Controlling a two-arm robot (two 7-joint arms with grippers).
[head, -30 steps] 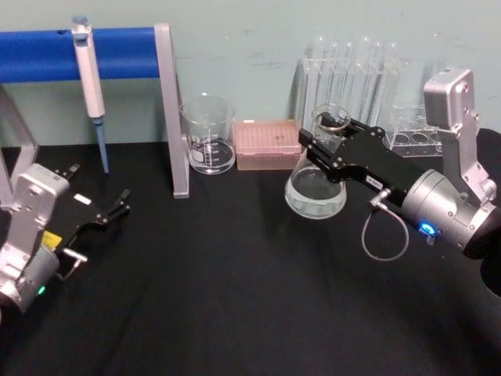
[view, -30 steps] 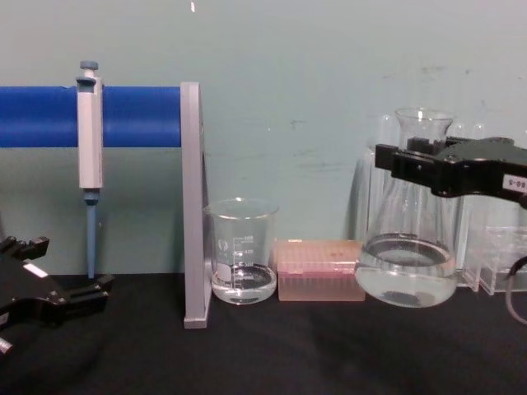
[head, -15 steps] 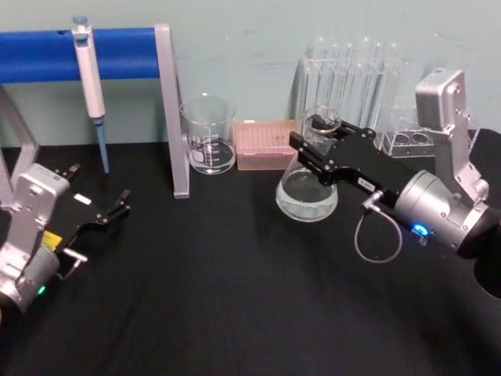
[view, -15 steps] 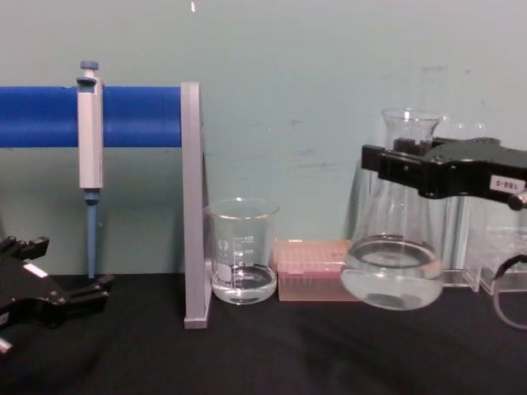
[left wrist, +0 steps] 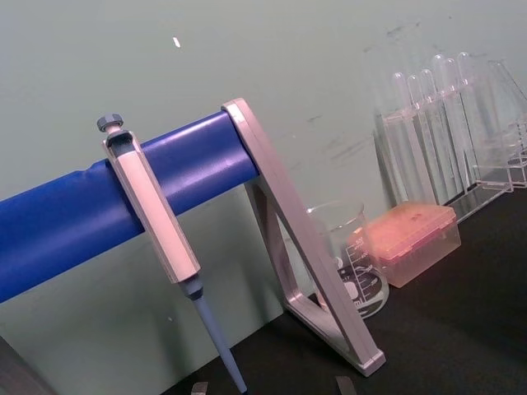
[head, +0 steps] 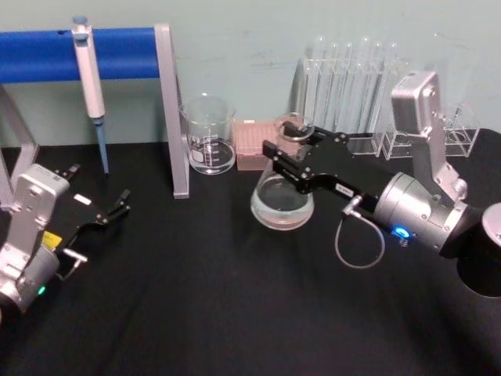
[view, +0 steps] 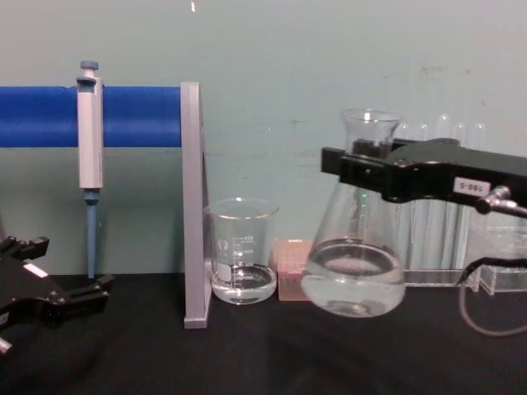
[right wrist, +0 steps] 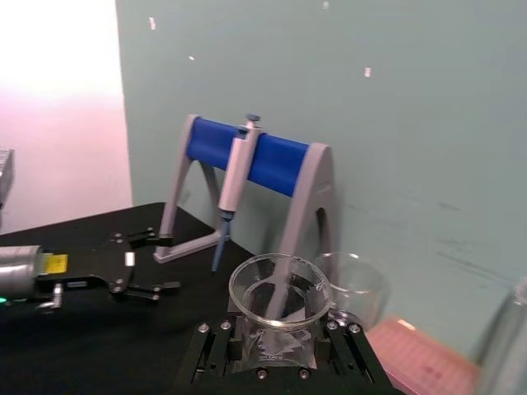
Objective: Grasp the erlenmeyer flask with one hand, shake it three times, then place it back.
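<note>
- Since the earlier frames, the flask (head: 282,200) has been carried toward the robot's left, away from the tube rack (head: 352,86). It is now in front of the tip box (head: 252,141) and near the beaker (head: 208,138).
- The right gripper (head: 286,153) is clamped on the flask's neck, just below the flared rim.
- The flask is judged to be held off the table (head: 196,305), slightly tilted, and touching nothing else.
- The left gripper (head: 115,207) is parked low at the robot's left, well apart from the flask, with its jaws spread and empty.
- Step in hand is judged to be the shaking, with one sideways swing under way.
- For a good shake, the clamp is best kept firm on the neck, since smooth glass may slip or twist.
- Swings are best kept short and level, so that the liquid (view: 352,284) is kept low in the wide base.
- The leftward reach is best stopped short of the beaker and the tip box. The return is best stopped short of the tube rack.
- Three swings are to be counted before the flask is set down upright.
- In the chest view, the liquid level, the tilt and the flask's height beside the beaker (view: 241,251) are shown from the side.
- In the head view, the floor layout is shown, which is flattened in the chest view.
- In the right wrist view, the open mouth is seen from above, with the jaws closed on either side of the neck.
- In that same view, the left gripper's spread jaws are shown more plainly.
</note>
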